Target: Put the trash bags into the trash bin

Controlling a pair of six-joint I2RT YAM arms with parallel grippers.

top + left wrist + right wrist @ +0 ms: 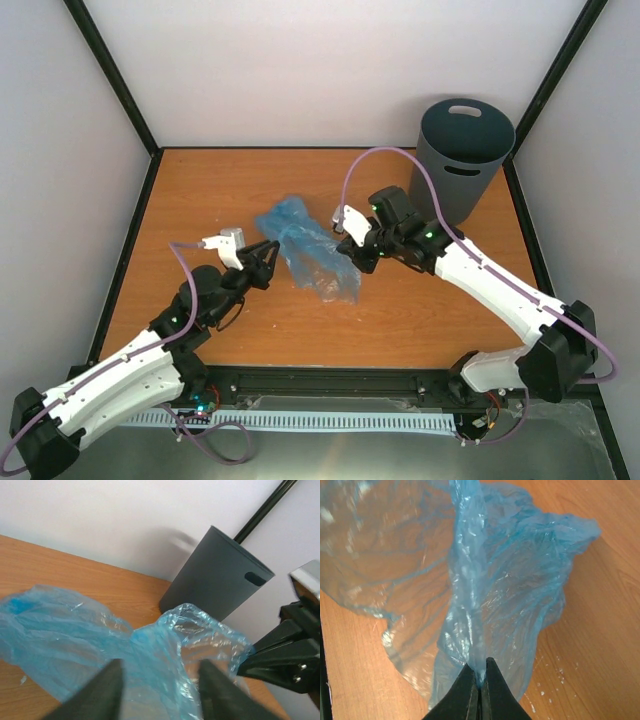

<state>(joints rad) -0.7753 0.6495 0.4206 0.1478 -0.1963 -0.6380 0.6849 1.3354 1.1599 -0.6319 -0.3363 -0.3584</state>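
Note:
The light-blue translucent trash bag (pixel 305 245) hangs from my right gripper over the wooden table between my two grippers. My right gripper (pixel 352 250) is shut on a bunched fold of the bag (pixel 505 580), which shows pinched between the tips of the right gripper (pixel 480 674). My left gripper (pixel 268 262) is open at the bag's left edge. In the left wrist view the bag (pixel 150 660) lies between the spread tips of the left gripper (pixel 160 692). The dark grey trash bin (pixel 462 160) stands at the back right with its open top up, and also shows in the left wrist view (pixel 215 577).
White walls with black corner posts (pixel 115 80) enclose the table on three sides. The bin stands close to the right wall. The right gripper's black body (pixel 282 652) shows at the right edge of the left wrist view.

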